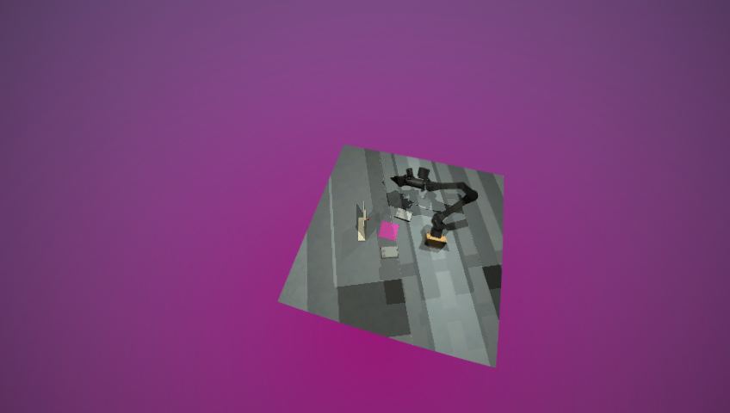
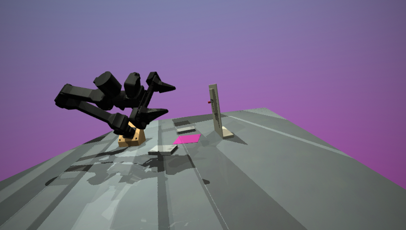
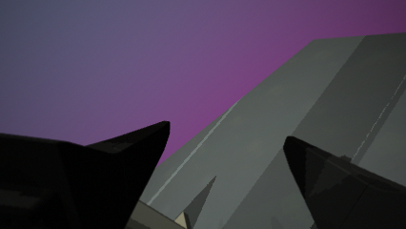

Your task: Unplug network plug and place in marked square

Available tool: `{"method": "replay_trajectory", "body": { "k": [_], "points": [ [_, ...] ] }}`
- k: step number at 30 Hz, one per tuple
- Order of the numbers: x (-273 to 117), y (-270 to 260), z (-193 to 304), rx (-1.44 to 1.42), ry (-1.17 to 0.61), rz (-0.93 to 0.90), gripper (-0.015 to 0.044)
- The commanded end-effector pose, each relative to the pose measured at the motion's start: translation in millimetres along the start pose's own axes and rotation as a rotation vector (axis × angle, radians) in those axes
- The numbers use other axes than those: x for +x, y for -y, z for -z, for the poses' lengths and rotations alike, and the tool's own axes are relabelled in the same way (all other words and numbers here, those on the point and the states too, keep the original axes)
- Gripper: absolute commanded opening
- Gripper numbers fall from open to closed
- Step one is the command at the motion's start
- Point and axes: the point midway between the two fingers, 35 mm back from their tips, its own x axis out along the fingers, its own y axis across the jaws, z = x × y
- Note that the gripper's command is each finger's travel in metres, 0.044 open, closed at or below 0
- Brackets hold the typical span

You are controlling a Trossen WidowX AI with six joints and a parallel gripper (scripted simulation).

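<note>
The upright beige panel (image 1: 361, 231) (image 2: 213, 86) stands on a foot on the table. A small red plug (image 1: 368, 219) (image 2: 208, 102) sits at the panel's face on the arm's side; its tab is too small to make out. The marked square is a flat magenta patch (image 1: 388, 231) (image 2: 187, 139) on the table between the panel and the arm's base. My gripper (image 2: 171, 99) (image 3: 226, 135) is open, with nothing between its fingers. It is in the air, well short of the panel and off to one side. The plug does not show in the wrist view.
Two pale flat blocks lie on either side of the magenta square, one (image 1: 403, 214) (image 2: 163, 149) below the arm's side and the other (image 1: 389, 251) (image 2: 185, 129) beyond the square. The arm stands on an orange base (image 1: 436, 238) (image 2: 132, 140). A panel part (image 3: 157, 219) shows low in the wrist view.
</note>
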Motion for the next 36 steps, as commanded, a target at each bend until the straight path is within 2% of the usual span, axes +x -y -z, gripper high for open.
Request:
{"method": "replay_trajectory", "body": {
  "k": [1,9,10,19,28,36],
  "points": [
    [0.4,-0.8,1.4,0.004,-0.002,-0.003,0.0374],
    [11.1,-37.0,64.7,0.197,-0.119,-0.134,0.0164],
    [11.1,-42.0,73.3,0.223,-0.137,-0.150,0.0156],
    [-2.8,-85.6,148.2,0.454,-0.320,-0.276,0.0156],
    [-40.2,-122.0,214.4,0.671,-0.537,-0.359,0.0156],
    [-47.7,-127.0,224.0,0.704,-0.575,-0.368,0.0156]
  ]
}}
